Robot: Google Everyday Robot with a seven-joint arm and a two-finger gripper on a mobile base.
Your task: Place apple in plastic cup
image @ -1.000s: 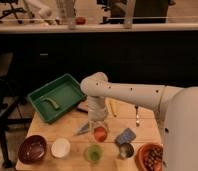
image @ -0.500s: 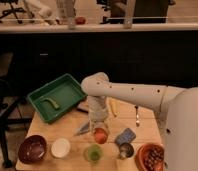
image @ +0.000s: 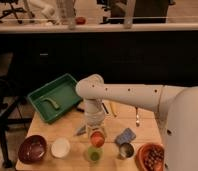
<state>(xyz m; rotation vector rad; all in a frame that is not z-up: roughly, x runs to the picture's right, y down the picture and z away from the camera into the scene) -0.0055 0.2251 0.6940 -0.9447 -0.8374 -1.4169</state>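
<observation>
Above plastic cup [image: 94,154], gripper [image: 96,134] gripping apple [image: 97,139].

I work in what looks like an office or lab: rolling chairs [image: 14,12] stand behind a dark counter [image: 117,30], and my pincer [image: 96,134] hangs over a wooden table [image: 142,127].

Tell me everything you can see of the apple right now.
The apple is small, round, red-orange and smooth-skinned. It sits at the tip of the gripper, which comes down over it at a tilt from the white arm, so its top is hidden. It is just behind and above the plastic cup, a translucent light-green cup near the table's front edge, and not yet inside it. Whether the apple touches the cup's rim cannot be told.
</observation>
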